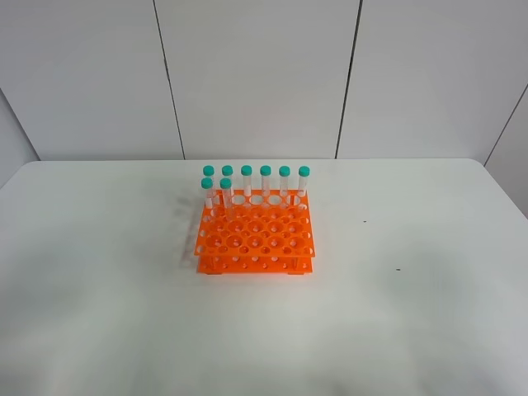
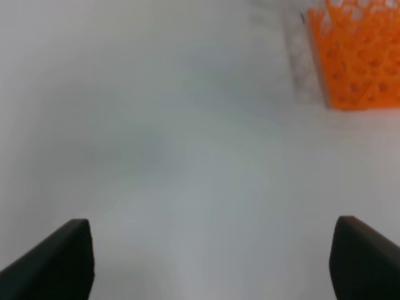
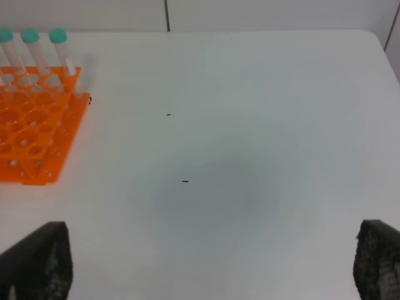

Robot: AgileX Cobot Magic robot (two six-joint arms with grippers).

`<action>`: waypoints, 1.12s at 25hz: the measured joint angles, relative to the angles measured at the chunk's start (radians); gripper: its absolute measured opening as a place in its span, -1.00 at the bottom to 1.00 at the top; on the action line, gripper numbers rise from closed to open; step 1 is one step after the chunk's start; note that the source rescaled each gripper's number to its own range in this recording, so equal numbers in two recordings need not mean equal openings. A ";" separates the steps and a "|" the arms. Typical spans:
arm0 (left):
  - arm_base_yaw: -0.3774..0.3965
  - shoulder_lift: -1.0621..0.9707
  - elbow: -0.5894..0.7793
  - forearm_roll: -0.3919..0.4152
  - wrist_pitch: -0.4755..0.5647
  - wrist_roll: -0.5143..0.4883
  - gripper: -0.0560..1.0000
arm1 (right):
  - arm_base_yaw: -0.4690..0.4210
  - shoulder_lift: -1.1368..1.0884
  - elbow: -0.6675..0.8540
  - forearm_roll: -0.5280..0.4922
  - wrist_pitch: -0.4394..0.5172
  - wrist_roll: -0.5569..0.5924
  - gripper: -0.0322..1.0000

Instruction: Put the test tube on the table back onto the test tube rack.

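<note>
The orange test tube rack (image 1: 254,235) stands in the middle of the white table (image 1: 412,322). Several teal-capped tubes (image 1: 266,183) stand upright in its back rows. No test tube lying on the table shows in any view. Neither arm appears in the exterior high view. In the left wrist view my left gripper (image 2: 209,262) is open over bare table, with a corner of the rack (image 2: 359,56) ahead of it. My right gripper (image 3: 209,262) is also open and empty, and the rack (image 3: 31,131) with three tubes (image 3: 34,50) lies off to one side.
White wall panels (image 1: 256,74) rise behind the table's far edge. Two small dark specks (image 3: 185,182) mark the tabletop to the right of the rack. Bare tabletop surrounds the rack on all sides.
</note>
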 joint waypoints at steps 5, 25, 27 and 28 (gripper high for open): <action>-0.018 -0.007 0.000 -0.001 0.001 0.000 0.97 | 0.000 0.000 0.000 0.000 0.000 0.000 1.00; -0.034 -0.008 0.000 -0.001 0.001 0.000 0.97 | 0.000 0.000 0.000 0.000 0.000 0.000 1.00; -0.034 -0.008 0.000 -0.001 0.001 0.000 0.97 | 0.000 0.000 0.000 0.000 0.000 0.000 1.00; -0.034 -0.008 0.000 -0.001 0.001 0.000 0.97 | 0.000 0.000 0.000 0.000 0.000 0.000 1.00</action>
